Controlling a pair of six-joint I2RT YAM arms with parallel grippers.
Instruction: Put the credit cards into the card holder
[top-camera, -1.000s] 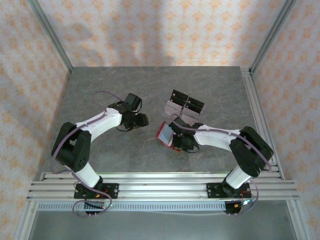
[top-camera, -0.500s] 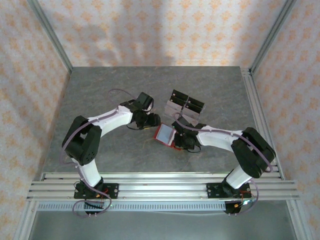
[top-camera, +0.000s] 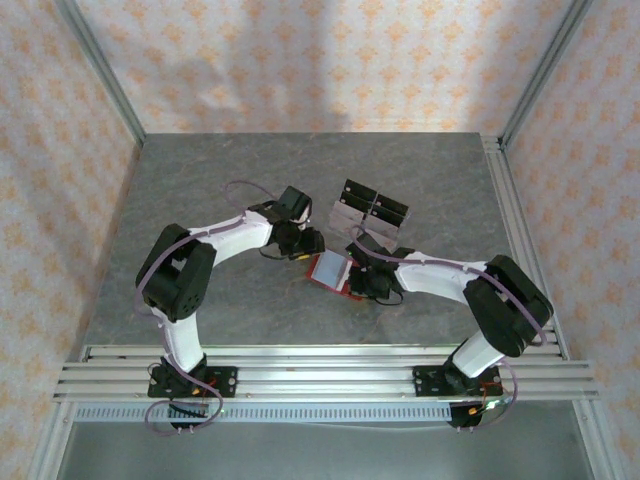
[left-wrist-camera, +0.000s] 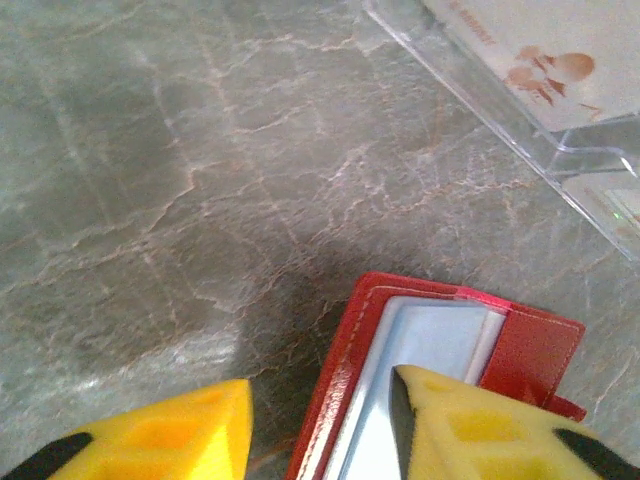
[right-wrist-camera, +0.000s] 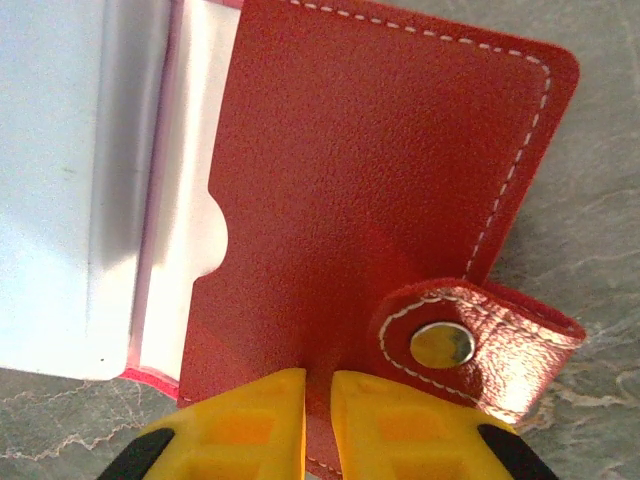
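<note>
Top: card holder (top-camera: 328, 268) is lying open mid-table (top-camera: 200, 200), just near of the credit cards (top-camera: 368, 210), which are sitting side by side. Left gripper (top-camera: 310, 243) is hovering at the holder's far-left edge. Right gripper (top-camera: 358, 283) is sitting at its near-right edge.

Left wrist: yellow fingers (left-wrist-camera: 470, 425) are standing moderately apart, straddling the holder's red border, one over the grey lining and the other over bare table. They aren't pinching anything. Clear stand (left-wrist-camera: 520, 120) is sitting far right.

Right wrist: fingers (right-wrist-camera: 250, 410) are squeezing the red cover, nearly together, just beside the snap tab (right-wrist-camera: 470, 345).
</note>
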